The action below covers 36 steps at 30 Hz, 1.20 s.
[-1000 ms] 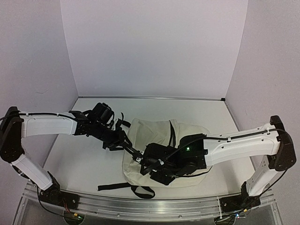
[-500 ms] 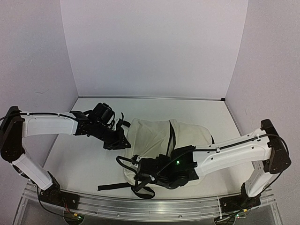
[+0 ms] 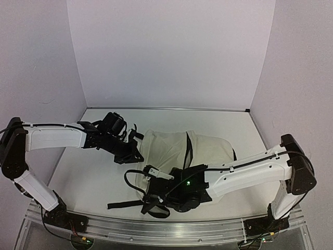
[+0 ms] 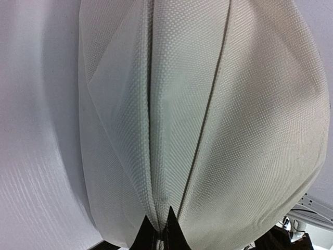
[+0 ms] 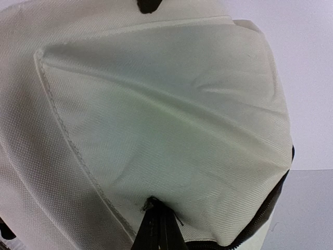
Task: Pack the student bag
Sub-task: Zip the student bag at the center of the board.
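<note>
The student bag (image 3: 174, 148), cream fabric with a black zipper (image 3: 188, 151), lies flat in the middle of the table. My left gripper (image 3: 137, 157) is at the bag's left edge. In the left wrist view it (image 4: 161, 232) is shut on a raised fold of the cream fabric (image 4: 171, 130). My right gripper (image 3: 151, 201) is at the bag's near-left corner. In the right wrist view it (image 5: 157, 211) is shut on the bag's fabric (image 5: 166, 120) at a small dark tab, with the zipper (image 5: 270, 203) curving along the lower right.
Black straps (image 3: 124, 205) trail from the bag's near edge toward the front rail (image 3: 156, 229). More straps (image 3: 136, 134) lie by the left wrist. Walls close off the back and both sides.
My right gripper has closed at the bag's near-left corner. My left gripper has stayed at the bag's left edge.
</note>
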Motion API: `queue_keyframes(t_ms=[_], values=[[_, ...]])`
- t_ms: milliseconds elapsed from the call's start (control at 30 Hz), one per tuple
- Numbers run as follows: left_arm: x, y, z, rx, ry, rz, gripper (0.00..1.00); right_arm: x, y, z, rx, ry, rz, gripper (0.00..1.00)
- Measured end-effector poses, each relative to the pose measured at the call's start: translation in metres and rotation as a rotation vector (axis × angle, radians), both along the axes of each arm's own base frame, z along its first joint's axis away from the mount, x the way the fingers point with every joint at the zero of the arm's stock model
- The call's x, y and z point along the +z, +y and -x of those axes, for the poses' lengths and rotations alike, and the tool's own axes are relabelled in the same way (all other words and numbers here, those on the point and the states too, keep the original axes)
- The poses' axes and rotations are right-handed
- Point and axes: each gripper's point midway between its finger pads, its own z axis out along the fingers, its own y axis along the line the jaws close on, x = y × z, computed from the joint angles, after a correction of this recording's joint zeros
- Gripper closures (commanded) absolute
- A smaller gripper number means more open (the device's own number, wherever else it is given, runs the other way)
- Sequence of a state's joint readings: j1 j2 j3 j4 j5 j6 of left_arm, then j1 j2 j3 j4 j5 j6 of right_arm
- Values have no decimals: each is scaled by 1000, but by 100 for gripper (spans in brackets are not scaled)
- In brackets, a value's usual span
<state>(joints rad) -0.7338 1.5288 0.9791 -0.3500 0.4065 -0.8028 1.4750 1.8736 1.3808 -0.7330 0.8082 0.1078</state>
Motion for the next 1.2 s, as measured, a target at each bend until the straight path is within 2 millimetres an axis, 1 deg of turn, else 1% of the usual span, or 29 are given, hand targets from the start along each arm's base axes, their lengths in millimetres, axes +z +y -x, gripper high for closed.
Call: queue_keyframes(t_ms=[100,133,167,233,267,300,333,367,400,433,467,500,567,600,633,667,700,767,800,833,900,933,967,1000,1033,1067,1100,1133,1200], values=[[1,5,-14,-1,-37,-17,100,20,12,-12,-46,8,-117,100],[1,6,-19,-5,-50,-24,100,25,13,-17,-61,17,-149,100],[2,7,-28,-10,-71,-30,100,30,13,-23,-79,32,-189,100],[5,7,-48,-17,-111,-36,100,41,10,-46,-140,86,-306,100],[5,7,-52,-17,-117,-37,100,43,9,-51,-150,96,-326,100],[6,7,-65,-21,-137,-37,100,48,6,-65,-181,131,-392,100],[7,7,-74,-23,-149,-38,100,49,6,-69,-190,145,-417,100],[8,6,-87,-26,-165,-34,99,51,6,-79,-209,178,-466,100],[8,7,-93,-25,-174,-35,96,52,6,-84,-217,199,-495,100],[8,7,-100,-28,-183,-37,89,52,8,-88,-221,224,-527,100],[9,7,-107,-29,-194,-39,77,52,10,-90,-222,245,-554,100],[11,8,-114,-28,-215,-46,70,53,13,-92,-219,272,-588,100],[21,10,-125,-19,-259,-49,44,55,20,-94,-212,310,-637,100],[30,12,-130,-9,-294,-48,37,56,24,-94,-205,330,-661,100],[39,16,-131,4,-319,-52,33,56,27,-92,-201,346,-678,100],[45,19,-131,7,-334,-58,26,56,28,-92,-200,354,-687,100],[56,24,-129,34,-354,-59,22,56,32,-90,-193,369,-706,100],[74,36,-120,73,-387,-58,20,55,35,-88,-190,387,-726,100],[82,41,-114,90,-392,-52,18,54,37,-87,-188,399,-734,100],[91,53,-101,126,-391,-44,18,53,38,-86,-186,408,-742,100],[94,63,-82,162,-363,-24,17,53,41,-85,-182,420,-756,100],[94,64,-80,164,-359,-24,16,53,41,-85,-182,421,-758,100],[84,68,-67,182,-309,-20,15,53,42,-85,-181,426,-766,100],[77,68,-61,183,-283,-25,14,54,43,-86,-180,428,-770,100],[62,67,-49,185,-227,-38,14,55,44,-86,-178,430,-777,100],[54,65,-43,179,-202,-47,13,55,44,-86,-177,432,-780,100],[43,62,-32,171,-159,-61,13,56,44,-86,-178,433,-787,100],[38,60,-25,166,-138,-67,13,56,45,-87,-178,433,-790,100],[28,49,-6,144,-84,-76,12,57,46,-88,-180,435,-802,100]])
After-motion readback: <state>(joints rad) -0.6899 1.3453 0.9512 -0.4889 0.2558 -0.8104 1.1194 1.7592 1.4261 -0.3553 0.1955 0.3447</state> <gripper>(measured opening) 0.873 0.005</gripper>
